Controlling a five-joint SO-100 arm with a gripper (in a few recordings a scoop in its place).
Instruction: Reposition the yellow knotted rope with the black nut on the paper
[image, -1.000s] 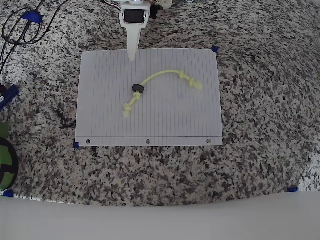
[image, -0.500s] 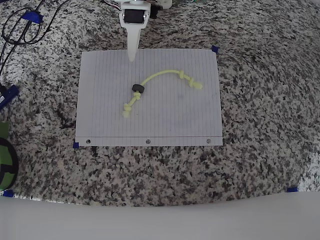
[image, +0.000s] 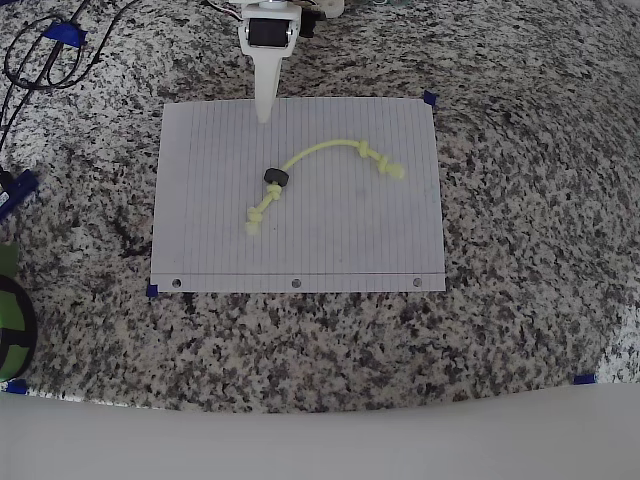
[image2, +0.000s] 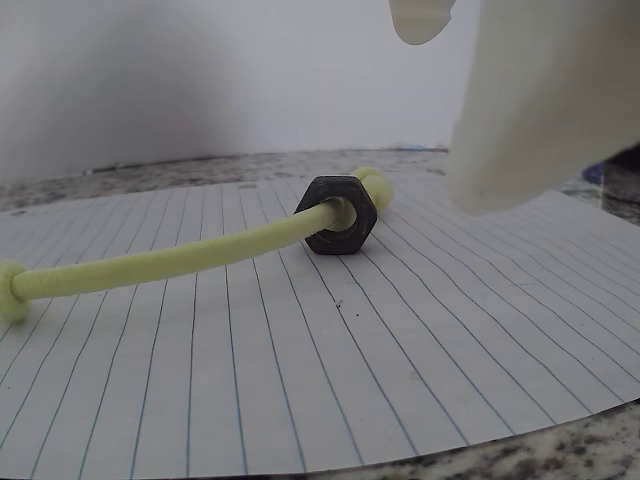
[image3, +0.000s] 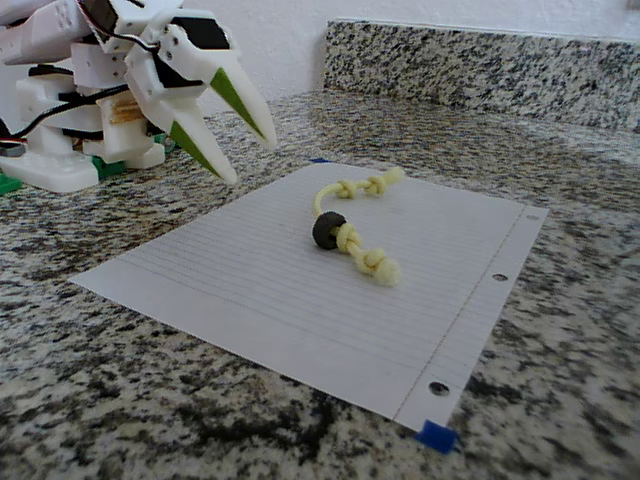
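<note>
the white two-finger gripper (image3: 243, 150) hangs parted and empty over the lined paper sheet's (image: 220, 250) far edge, facing the yellow knotted rope (image: 318, 152) and its threaded black hexagonal nut (image: 275, 177) mid-sheet, seemingly lined up for them.

A: What is getting cut off around the black nut (image2: 339, 214)?
B: In the wrist view, the rope (image2: 170, 262) is running off the left edge beyond it, and its far knot is hiding behind it.
A: And the pincer (image2: 470, 70)?
B: It is looming blurred above the black nut, its fingers cropped by the top edge.
</note>
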